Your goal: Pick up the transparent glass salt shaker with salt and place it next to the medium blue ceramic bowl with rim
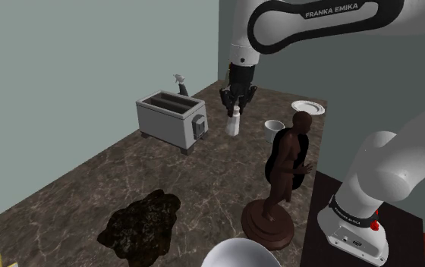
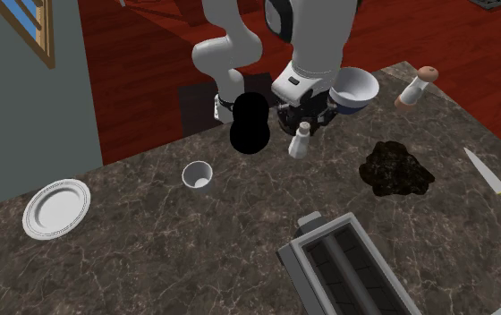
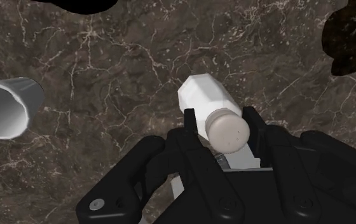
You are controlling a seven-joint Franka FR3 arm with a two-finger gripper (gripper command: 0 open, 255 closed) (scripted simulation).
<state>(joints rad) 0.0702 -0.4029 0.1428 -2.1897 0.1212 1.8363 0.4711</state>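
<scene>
The salt shaker (image 1: 233,123) is a white faceted bottle with a pale round cap. It hangs over the dark marble counter (image 1: 89,190), clasped near its cap by my black gripper (image 1: 234,106), which is shut on it. In the wrist view the fingers (image 3: 189,119) press both sides of the shaker (image 3: 202,95) just below the cap. From the second exterior view the shaker (image 2: 301,141) hangs under the gripper (image 2: 302,123), with the bluish rimmed bowl (image 2: 354,88) a short way to its upper right. The bowl (image 1: 237,254) sits at the shoulder view's bottom edge.
A grey toaster (image 1: 171,117) stands beside the shaker. A white cup (image 1: 274,129), a plate (image 1: 308,107) and a brown figure statue (image 1: 287,171) lie toward the stand. A dark lumpy mass (image 2: 396,168), a second shaker (image 2: 416,87) and a knife (image 2: 495,183) are near the bowl.
</scene>
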